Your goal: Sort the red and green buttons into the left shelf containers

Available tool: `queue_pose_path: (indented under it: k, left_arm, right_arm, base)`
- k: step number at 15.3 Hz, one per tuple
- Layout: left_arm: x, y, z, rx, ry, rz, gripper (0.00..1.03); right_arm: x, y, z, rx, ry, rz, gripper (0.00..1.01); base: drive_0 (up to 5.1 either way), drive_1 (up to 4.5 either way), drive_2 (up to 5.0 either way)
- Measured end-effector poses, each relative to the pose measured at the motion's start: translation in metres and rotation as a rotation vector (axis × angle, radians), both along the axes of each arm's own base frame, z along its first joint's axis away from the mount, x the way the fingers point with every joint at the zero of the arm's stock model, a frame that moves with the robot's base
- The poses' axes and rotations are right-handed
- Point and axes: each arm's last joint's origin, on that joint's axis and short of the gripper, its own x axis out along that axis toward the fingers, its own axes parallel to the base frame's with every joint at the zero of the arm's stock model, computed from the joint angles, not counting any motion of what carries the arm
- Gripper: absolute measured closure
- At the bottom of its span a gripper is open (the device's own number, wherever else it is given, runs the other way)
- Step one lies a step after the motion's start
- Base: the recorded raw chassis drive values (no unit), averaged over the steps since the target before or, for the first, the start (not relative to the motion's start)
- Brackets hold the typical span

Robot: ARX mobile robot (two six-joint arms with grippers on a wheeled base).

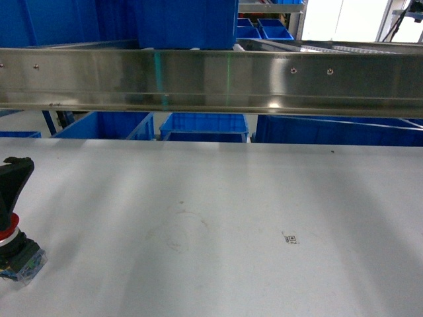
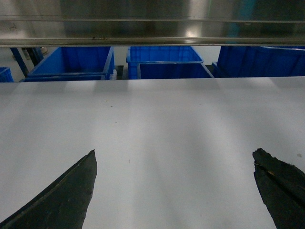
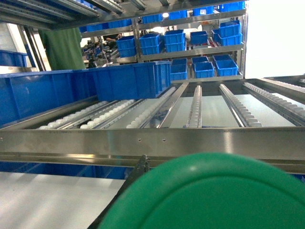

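Up top in the head view, the shiny shelf (image 1: pixel 211 79) crosses the whole frame, with a big blue container (image 1: pixel 185 23) on it. Below lies the white desk (image 1: pixel 231 224). At lower left, a red button (image 1: pixel 14 247) sits by the left end effector (image 2: pixel 174 191), whose fingers (image 2: pixel 62 195) are spread wide. The right end effector, mostly hidden, grips a green button (image 3: pixel 209 195).

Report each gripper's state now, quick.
Left gripper: open, jaws spread wide above the white tabletop, holding nothing.
Right gripper: not itself visible; a green button fills the bottom of its wrist view, so its state cannot be told.
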Motion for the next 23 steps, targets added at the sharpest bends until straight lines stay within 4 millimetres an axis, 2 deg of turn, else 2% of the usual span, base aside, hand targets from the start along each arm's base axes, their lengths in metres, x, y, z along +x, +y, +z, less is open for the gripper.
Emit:
queue_pose_path:
  k: [2, 5, 7, 9, 10, 11, 12, 13, 22, 23]
  left_arm:
    - [0.001, -0.004, -0.001, 0.000, -0.006, -0.022, 0.05]
    - [-0.001, -0.004, -0.024, 0.012, 0.082, -0.027, 0.05]
    - [0.000, -0.004, -0.032, 0.020, 0.087, -0.028, 0.05]
    - [0.004, -0.011, -0.067, 0.080, 0.163, -0.083, 0.05]
    - [0.006, -0.011, -0.066, 0.097, 0.148, -0.084, 0.30]
    - [0.006, -0.009, -0.065, 0.109, 0.143, -0.077, 0.64]
    - [0.002, -0.007, -0.061, 0.112, 0.152, -0.063, 0.77]
    - [0.000, -0.001, -0.050, 0.102, 0.155, -0.036, 0.77]
    - [-0.003, 0.013, -0.017, 0.060, 0.119, 0.025, 0.77]
    - [-0.004, 0.018, 0.007, 0.033, 0.080, 0.050, 0.77]
  right_arm:
    - [0.000, 0.000, 0.000, 0.000, 0.000, 0.000, 0.75]
    - [0.000, 0.000, 0.000, 0.000, 0.000, 0.000, 0.75]
    - [0.000, 0.000, 0.000, 0.000, 0.000, 0.000, 0.75]
    - [0.000, 0.000, 0.000, 0.000, 0.000, 0.000, 0.75]
    - [0.000, 0.000, 0.000, 0.000, 0.000, 0.000, 0.75]
    - [0.000, 0.000, 0.000, 0.000, 0.000, 0.000, 0.75]
    - [0.000, 0.000, 0.000, 0.000, 0.000, 0.000, 0.75]
    - [0.000, 0.000, 0.000, 0.000, 0.000, 0.000, 0.75]
    - [0.000, 0.000, 0.000, 0.000, 0.000, 0.000, 0.75]
    - [0.000, 0.000, 0.000, 0.000, 0.000, 0.000, 0.75]
  base:
    - [0.0, 0.00, 0.0]
    - [0.0, 0.00, 0.0]
    - [0.0, 0.00, 0.0]
    - [0.0, 0.00, 0.0]
    - [0.0, 0.00, 0.0]
    - [0.0, 0.00, 0.0]
    - [0.0, 0.00, 0.0]
    - [0.0, 0.00, 0.0]
    - [0.0, 0.00, 0.0]
    - [0.0, 0.00, 0.0]
